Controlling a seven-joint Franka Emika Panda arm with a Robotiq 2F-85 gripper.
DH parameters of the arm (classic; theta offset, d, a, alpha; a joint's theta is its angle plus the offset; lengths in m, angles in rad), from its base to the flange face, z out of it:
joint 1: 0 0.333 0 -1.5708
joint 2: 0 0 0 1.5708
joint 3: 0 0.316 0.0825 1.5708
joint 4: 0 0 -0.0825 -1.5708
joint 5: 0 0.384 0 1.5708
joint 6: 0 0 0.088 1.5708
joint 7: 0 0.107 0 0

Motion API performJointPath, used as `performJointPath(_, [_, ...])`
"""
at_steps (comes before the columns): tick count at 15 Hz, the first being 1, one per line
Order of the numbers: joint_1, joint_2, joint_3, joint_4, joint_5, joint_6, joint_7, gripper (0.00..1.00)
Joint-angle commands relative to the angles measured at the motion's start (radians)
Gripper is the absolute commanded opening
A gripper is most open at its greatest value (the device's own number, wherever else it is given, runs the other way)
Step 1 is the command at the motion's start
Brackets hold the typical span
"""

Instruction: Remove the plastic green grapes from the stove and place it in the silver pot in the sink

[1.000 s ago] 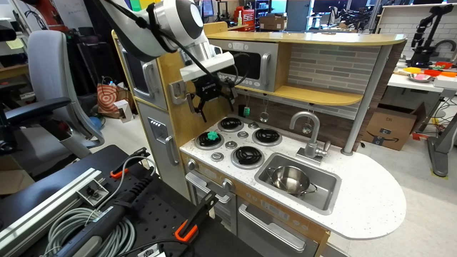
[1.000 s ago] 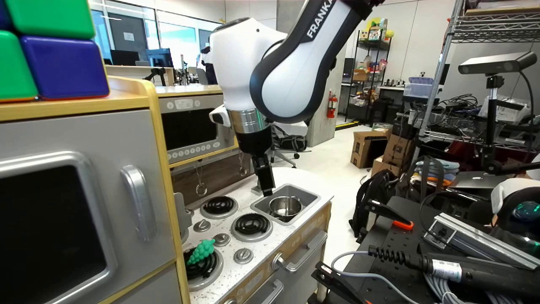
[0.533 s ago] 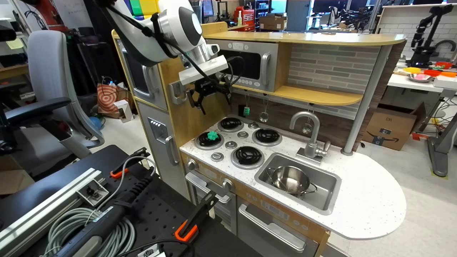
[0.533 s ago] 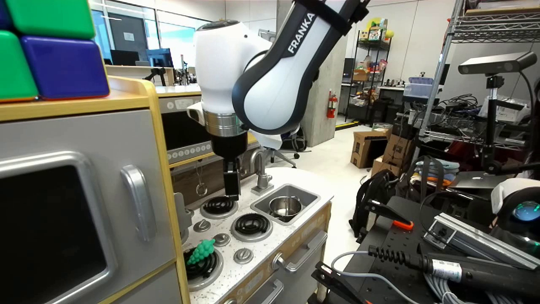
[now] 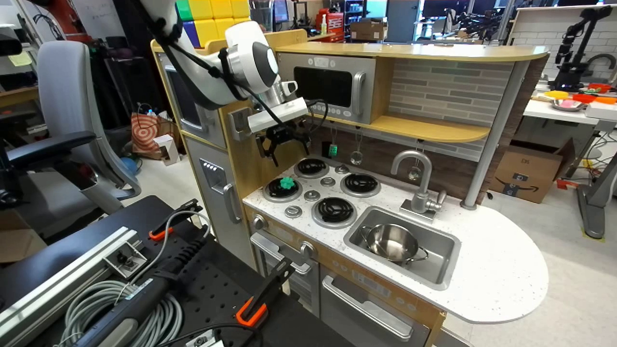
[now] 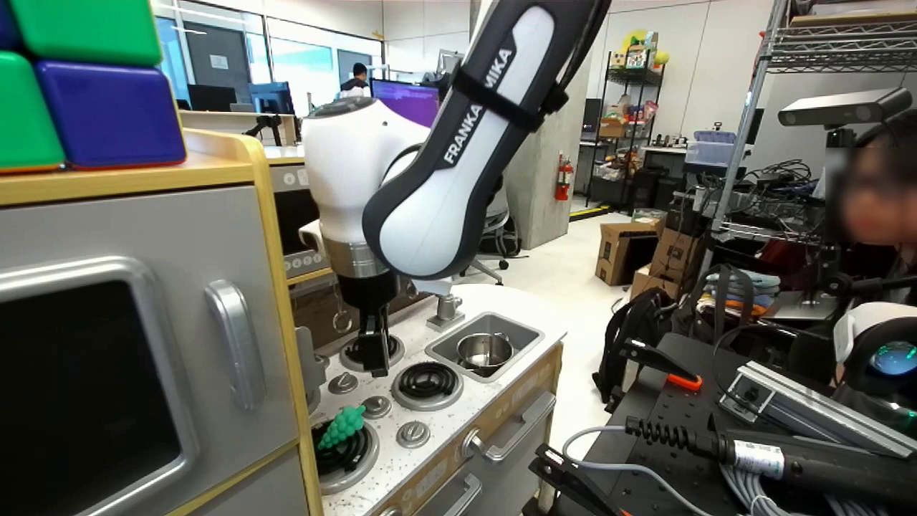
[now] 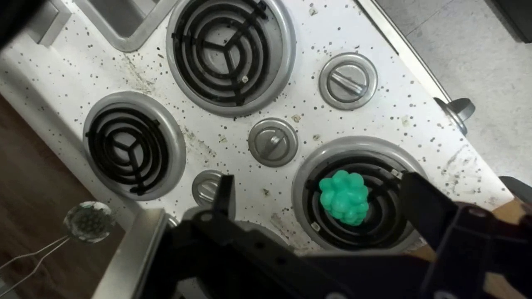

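The plastic green grapes (image 5: 287,183) lie on a front burner of the white stove (image 5: 277,207), at the end beside the tall cabinet. They also show in an exterior view (image 6: 342,428) and in the wrist view (image 7: 344,197). The silver pot (image 5: 393,243) stands inside the sink (image 5: 454,248); both show in both exterior views. My gripper (image 5: 291,157) is open and empty, in the air above the stove. In an exterior view its fingers (image 6: 378,369) overlap the back burner. In the wrist view the grapes appear between the spread fingertips (image 7: 318,180), below and apart from them.
A microwave (image 5: 328,86) and a shelf (image 5: 429,130) overhang the back of the counter. The tall cabinet (image 6: 143,322) walls the stove's end. An arched faucet (image 5: 422,183) stands behind the sink. Utensils (image 5: 356,156) hang on the back wall. A black table (image 5: 207,289) stands in front.
My open gripper has moved away from the sink side towards the grapes' end of the stove and has come lower. Grapes and pot have not moved. A person appears at an exterior view's edge.
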Motion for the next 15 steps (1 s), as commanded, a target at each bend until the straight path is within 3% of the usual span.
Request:
performJointPath(1, [0.036,0.138,-0.013,0.148,0.015,-0.066,-0.008,1.00])
performJointPath(9, [0.029,0.132,-0.011,0.112,0.012,-0.033,-0.012,1.00])
performJointPath(12, [0.024,0.080,-0.071,-0.029,-0.037,0.219,0.077,1.00])
performJointPath(15, [0.032,0.105,-0.119,-0.085,-0.088,0.451,0.153,1.00])
